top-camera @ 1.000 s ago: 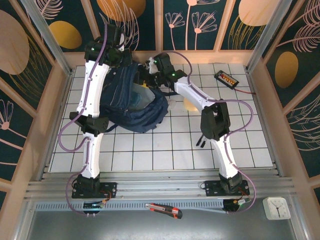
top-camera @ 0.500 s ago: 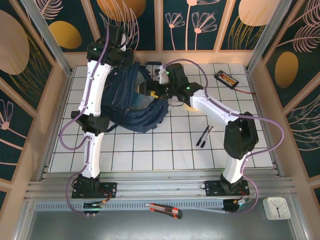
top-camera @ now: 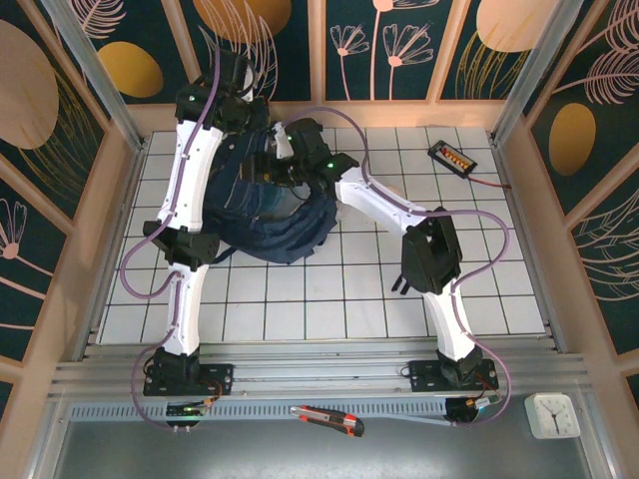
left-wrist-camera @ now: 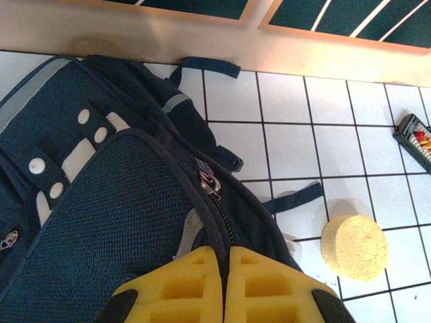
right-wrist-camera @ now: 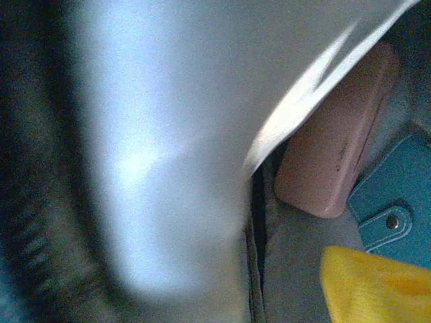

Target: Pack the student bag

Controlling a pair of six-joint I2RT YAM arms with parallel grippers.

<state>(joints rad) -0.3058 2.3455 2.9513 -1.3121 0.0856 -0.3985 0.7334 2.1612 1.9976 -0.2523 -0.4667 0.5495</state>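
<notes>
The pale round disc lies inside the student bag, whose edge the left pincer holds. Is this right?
No. The left wrist view shows the pale round disc lying on the white tiles beside the student bag, not inside it. The left pincer does hold its edge.

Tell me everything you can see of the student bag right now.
The student bag is a large dark navy fabric backpack with a mesh-textured panel, grey reflective patches, white snaps, dark straps and a zip. It lies slumped on the white tiled table near the back wall. The left gripper is shut on its zipped rim. The right gripper reaches into it, where a pink case and a teal pouch lie.
</notes>
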